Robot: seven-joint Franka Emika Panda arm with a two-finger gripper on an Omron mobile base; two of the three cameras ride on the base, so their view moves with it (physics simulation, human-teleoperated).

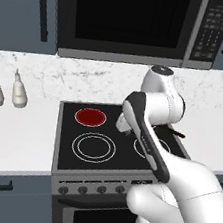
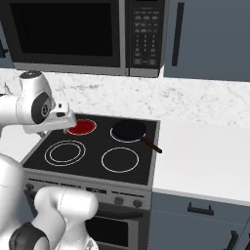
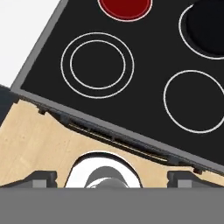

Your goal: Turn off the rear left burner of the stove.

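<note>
The stove point(image 1: 77, 154) sits in the middle of the left base view, a black glass cooktop with a grey steel front panel below it. Four burner marks are on the glass. The rear left burner point(image 1: 91, 117) is a solid red disc at the upper left of the cooktop; in the right base view it shows at point(image 2: 81, 127), partly behind the arm, and in the hand view it is cut by the top edge point(image 3: 125, 8). In front of it lies the double-ring burner point(image 1: 94, 147) — two white rings, one inside the other. The single-ring burner point(image 2: 120, 159) is at the front right, and a black pan point(image 2: 129, 130) with a dark handle covers the rear right mark.

Four small dark knobs point(image 1: 92, 189) can be counted along the front panel in the left base view; the arm hides the rest of the row.

Two pale bottles point(image 1: 6, 91) stand side by side on the white desk point(image 1: 14, 134) at the left of that view. One black microwave point(image 1: 132, 20) hangs above the stove.

The hand point(image 3: 112, 179) looks down over the stove's front edge, with two dark fingertips point(image 3: 41, 178) at the bottom corners of the hand view, set wide apart with nothing held between them — the hand is open and touches no knob.
</note>
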